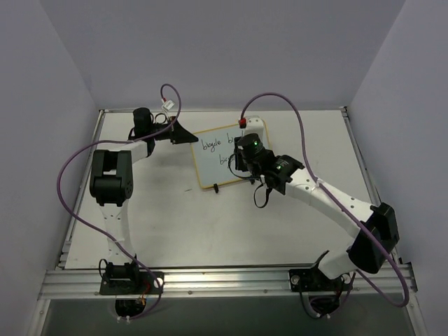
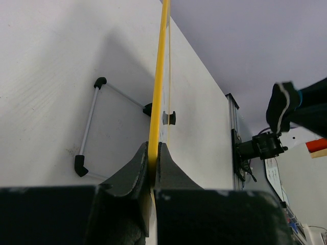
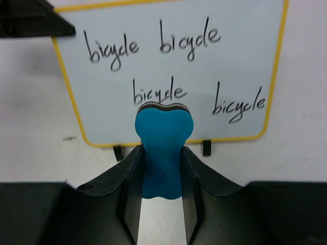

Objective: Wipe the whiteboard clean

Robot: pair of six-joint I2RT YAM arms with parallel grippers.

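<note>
White tabletop (image 1: 161, 224) bears a yellow-rimmed whiteboard (image 3: 245, 56), its edge pinched by the left gripper (image 2: 153, 153). Right gripper (image 3: 161, 151) clasps a blue bone-shaped eraser (image 3: 163, 127) — overhead, its arm hides some writing (image 3: 189, 41).

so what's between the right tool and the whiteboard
The blue eraser, clamped in the right tool, sticks out toward the whiteboard; the right wrist view shows it.

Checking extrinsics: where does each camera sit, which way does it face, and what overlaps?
Top external: above and behind, looking down at the table; both arms, bases nearest.
Left wrist: looks along the left gripper, shut on the whiteboard rim, edge-on.
Right wrist: looks past the right gripper, holding the blue eraser, at the whiteboard's writing.
Shared: whiteboard in all three.
</note>
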